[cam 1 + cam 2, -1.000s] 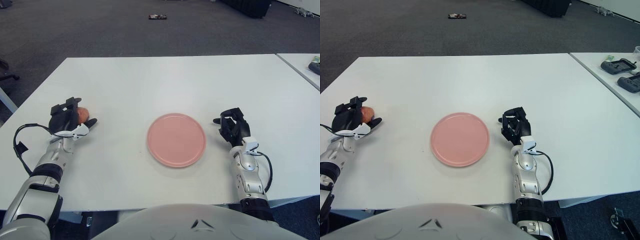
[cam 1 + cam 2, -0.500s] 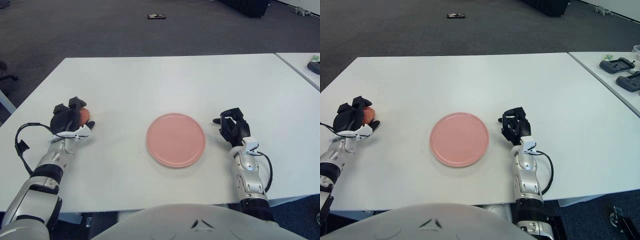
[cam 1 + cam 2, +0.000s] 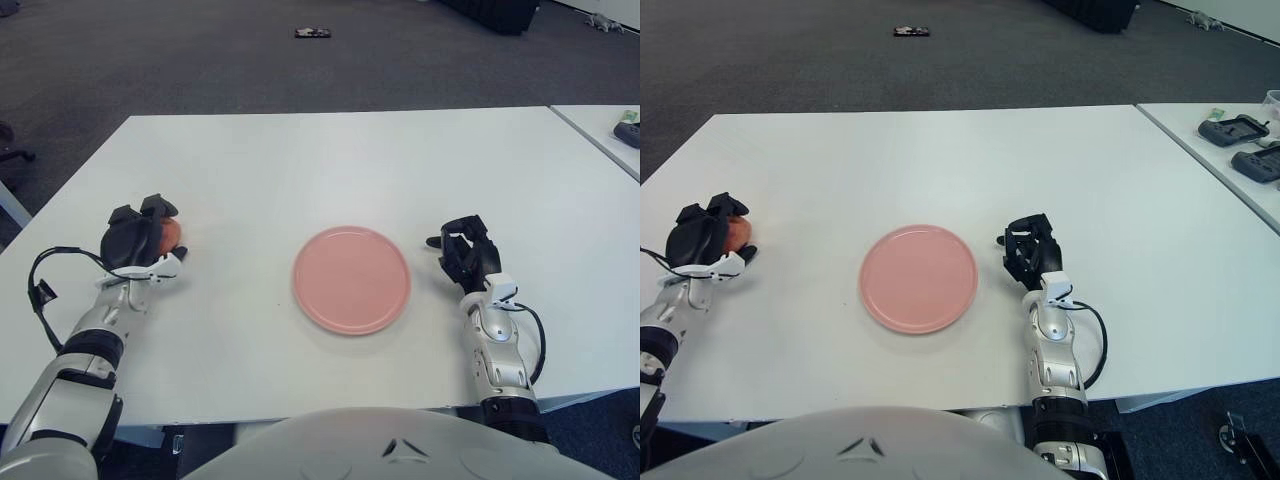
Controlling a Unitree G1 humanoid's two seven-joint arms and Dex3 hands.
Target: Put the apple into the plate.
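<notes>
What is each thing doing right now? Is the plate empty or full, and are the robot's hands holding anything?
Round pink plate: empty, flat on the white table.
Red apple: off the plate, wrapped by the left hand's fingers, far left of the plate.
Left hand: closed around the apple.
Right hand: curled, holding nothing, just right of the plate.

— What do we have between our left hand [image 3: 138, 240], closed around the apple [image 3: 170, 232], and the pink plate [image 3: 352, 279]?

— Bare white table [image 3: 330, 160]; nothing stands in that stretch.

— And on the plate's other side?

— Our right hand [image 3: 466, 254] shows just beside its right rim, apart from it.
</notes>
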